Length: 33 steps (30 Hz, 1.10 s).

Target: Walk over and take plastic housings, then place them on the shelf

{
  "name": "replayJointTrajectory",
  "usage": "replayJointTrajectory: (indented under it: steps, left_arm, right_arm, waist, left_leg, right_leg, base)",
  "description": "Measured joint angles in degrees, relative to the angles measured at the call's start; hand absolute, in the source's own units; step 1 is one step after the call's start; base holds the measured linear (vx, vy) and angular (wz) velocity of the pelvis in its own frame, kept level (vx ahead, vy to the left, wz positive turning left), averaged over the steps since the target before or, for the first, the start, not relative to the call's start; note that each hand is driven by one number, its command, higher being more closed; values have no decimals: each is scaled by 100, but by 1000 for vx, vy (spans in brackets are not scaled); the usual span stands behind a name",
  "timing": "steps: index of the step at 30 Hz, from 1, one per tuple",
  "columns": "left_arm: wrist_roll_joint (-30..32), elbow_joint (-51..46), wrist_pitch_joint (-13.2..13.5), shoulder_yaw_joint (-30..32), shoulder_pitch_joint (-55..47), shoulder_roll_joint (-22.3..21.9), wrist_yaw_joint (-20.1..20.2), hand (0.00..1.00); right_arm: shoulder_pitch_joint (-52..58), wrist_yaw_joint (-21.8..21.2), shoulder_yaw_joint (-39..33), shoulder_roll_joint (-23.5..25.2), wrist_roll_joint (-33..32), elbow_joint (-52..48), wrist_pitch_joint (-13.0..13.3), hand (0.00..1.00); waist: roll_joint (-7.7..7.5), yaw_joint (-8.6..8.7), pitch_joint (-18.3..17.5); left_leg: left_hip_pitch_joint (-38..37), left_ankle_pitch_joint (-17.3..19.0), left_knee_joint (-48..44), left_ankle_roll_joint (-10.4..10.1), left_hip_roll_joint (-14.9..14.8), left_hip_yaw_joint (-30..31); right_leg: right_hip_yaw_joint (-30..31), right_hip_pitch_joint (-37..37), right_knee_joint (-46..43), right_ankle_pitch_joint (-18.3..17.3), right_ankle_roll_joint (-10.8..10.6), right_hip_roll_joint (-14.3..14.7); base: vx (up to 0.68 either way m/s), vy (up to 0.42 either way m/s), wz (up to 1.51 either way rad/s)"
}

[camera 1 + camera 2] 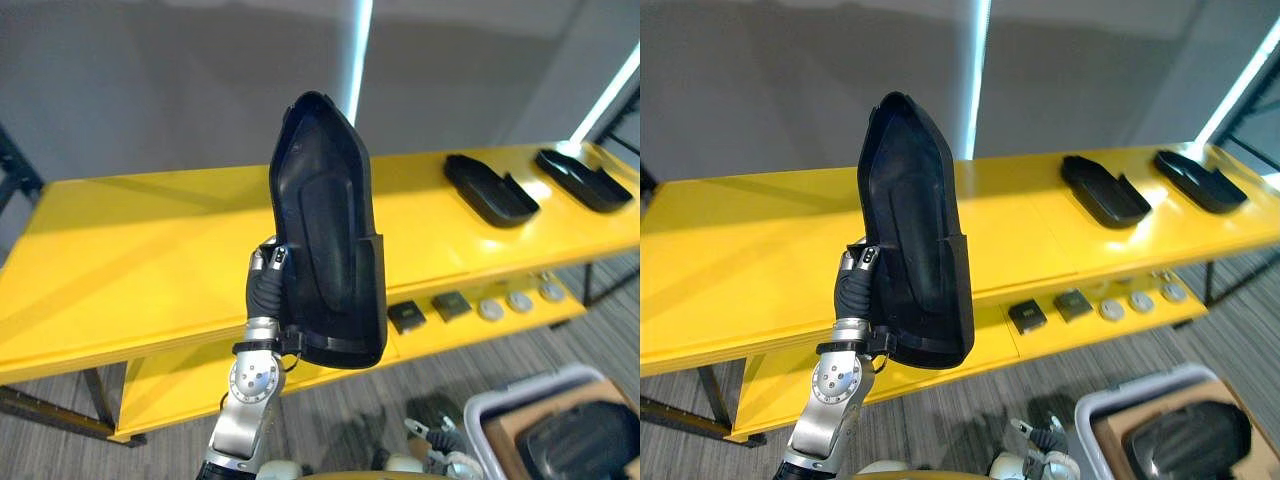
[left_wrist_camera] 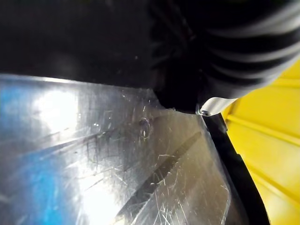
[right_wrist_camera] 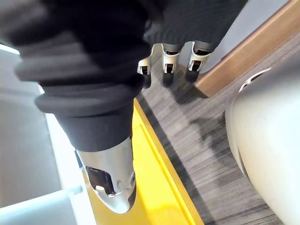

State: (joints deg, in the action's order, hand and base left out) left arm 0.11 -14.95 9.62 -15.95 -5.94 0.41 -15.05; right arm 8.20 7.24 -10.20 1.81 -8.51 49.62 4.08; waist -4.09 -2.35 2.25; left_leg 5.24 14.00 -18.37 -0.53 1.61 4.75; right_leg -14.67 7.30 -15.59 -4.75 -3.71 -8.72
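Note:
My left hand (image 1: 270, 262) is raised in front of me, shut on a long black plastic housing (image 1: 325, 230) that it holds upright by its left side edge, hollow side facing me. Up close, the housing's glossy surface (image 2: 117, 164) lies right past the hand's dark cover. The held housing hangs over the front of the yellow shelf top (image 1: 130, 250). Two more black housings (image 1: 490, 188) (image 1: 582, 178) lie flat on the shelf top at the far right. My right hand (image 3: 168, 58) hangs low beside the shelf edge, fingers relaxed and holding nothing.
The lower yellow shelf carries two small dark square parts (image 1: 406, 316) and several round silver discs (image 1: 519, 301). A white bin (image 1: 500, 410) at the lower right holds a cardboard box with another dark housing (image 1: 580, 440). Grey carpet lies below.

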Motion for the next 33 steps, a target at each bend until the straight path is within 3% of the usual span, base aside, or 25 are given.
replayJointTrajectory:
  steps: [2, 6, 10, 14, 19, 27, 33]
  left_arm:
    - [0, 16, 4, -41, 10, -59, 10, 100]
    - [42, 45, -17, -96, 14, -113, 7, 100]
    - [125, 47, -20, -117, 60, -120, -7, 100]
    - [450, 288, -66, -93, 242, -115, -37, 100]
    - [765, 1148, -206, 228, 876, 42, -195, 100]
    - [843, 2505, -541, 777, 1635, 233, -640, 100]
    - [841, 3044, -696, 1109, 2100, 318, -824, 100]
  right_arm:
    - [-21, 2, -14, 8, -5, -102, 2, 0]
    - [-28, 22, -68, -3, -46, -140, 8, 0]
    - [-6, 23, -93, 13, -46, -155, 93, 0]
    - [31, 20, -106, 18, -42, -142, 103, 0]
    - [-16, 0, -190, 23, -37, -78, 103, 0]
    - [22, -39, -226, -29, 31, 90, 35, 0]
    - [102, -127, -171, -139, 143, 93, -4, 0]
  waist:
    - [61, 51, -35]
    - [53, 147, -43]
    - [7, 122, -121]
    - [-25, 127, -145]
    - [-18, 170, -151]
    - [13, 376, -145]
    - [42, 519, -156]
  left_leg:
    - [143, -170, 165, -194, -227, -50]
    - [-134, -498, 671, -405, -316, -198]
    - [-251, -565, 802, -349, -334, -342]
    - [-382, -799, 1029, -397, -341, -576]
    - [-625, -1045, 1549, -252, -325, -791]
    - [-745, -1553, 2410, -276, -402, -1152]
    - [-690, -1556, 2421, -284, -442, -1435]
  right_leg:
    - [-303, -10, 197, 25, 101, 103]
    - [-615, -391, 570, 40, 135, 165]
    - [-731, -599, 850, 88, 176, 209]
    - [-648, -721, 1122, 366, 260, 249]
    - [-464, -788, 1495, 555, 166, 298]
    - [-210, -599, 1969, 958, 232, 476]
    - [-40, -566, 2150, 956, 228, 531]
  base:
    - [201, -262, 45]
    - [161, -132, 48]
    - [89, -14, 15]
    - [2, 28, -4]
    - [-103, -3, -20]
    - [-188, -32, -17]
    - [-89, -7, -20]
